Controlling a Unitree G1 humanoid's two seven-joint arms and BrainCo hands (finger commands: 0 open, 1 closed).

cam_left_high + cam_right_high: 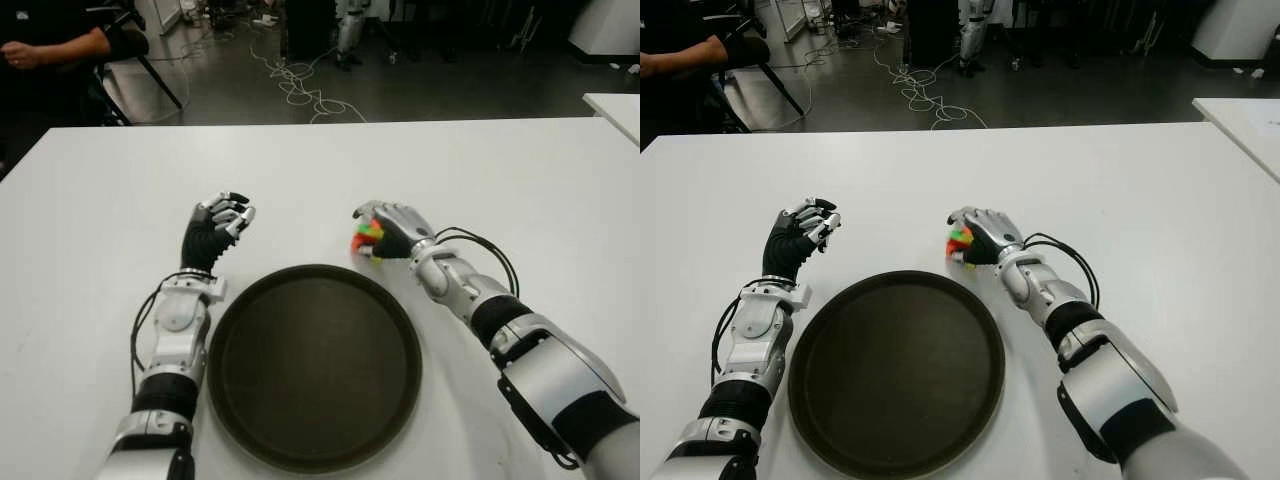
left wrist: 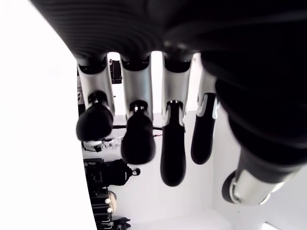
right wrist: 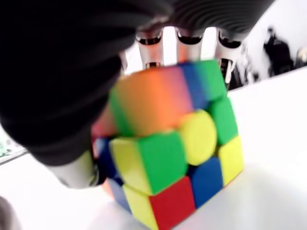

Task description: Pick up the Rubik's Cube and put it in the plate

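The Rubik's Cube (image 1: 365, 241) stands on the white table (image 1: 500, 170), just beyond the far right rim of the dark round plate (image 1: 313, 370). My right hand (image 1: 392, 230) covers the cube from the right, fingers curled over its top and far side. In the right wrist view the cube (image 3: 177, 153) fills the palm, its lower edge at the table. The plate holds nothing. My left hand (image 1: 218, 228) shows to the left of the plate's far rim, raised, its fingers (image 2: 139, 139) loosely bent around nothing.
A person's arm (image 1: 55, 48) and a chair show at the far left beyond the table. Cables (image 1: 300, 90) lie on the floor behind. The corner of another white table (image 1: 615, 105) shows at the right.
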